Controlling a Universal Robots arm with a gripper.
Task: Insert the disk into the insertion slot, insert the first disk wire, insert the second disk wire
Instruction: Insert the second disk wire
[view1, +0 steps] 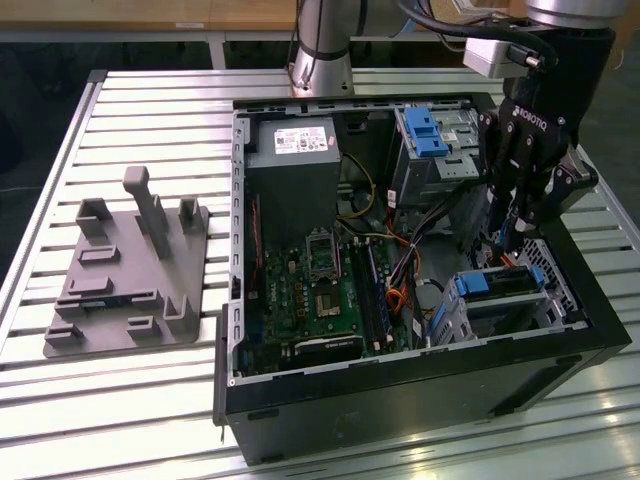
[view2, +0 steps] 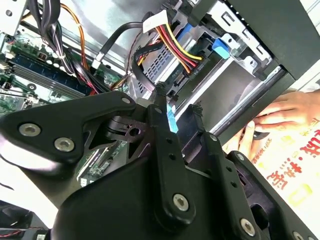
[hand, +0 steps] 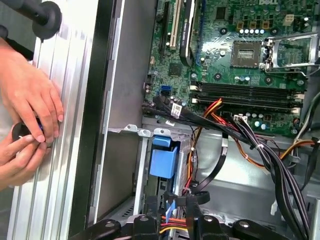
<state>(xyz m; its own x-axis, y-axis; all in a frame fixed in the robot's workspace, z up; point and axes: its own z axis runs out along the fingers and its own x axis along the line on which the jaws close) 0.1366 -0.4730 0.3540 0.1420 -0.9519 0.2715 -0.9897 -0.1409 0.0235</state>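
Gripper (view1: 505, 238) is hovering over disk (view1: 497, 284), which is sitting in slot (view1: 560, 290); fingers apart, blue connector (view2: 171, 119) between them.

You have an open black computer case (view1: 400, 392) on the slatted worktop (view1: 130, 405). Inside it sit a green motherboard (view1: 300, 300), a grey power supply (view1: 292, 180) and a tall bay with a blue latch (view1: 425, 132). A grey fixture plate (view1: 125, 280) lies beside the case, toward the exterior view's left.
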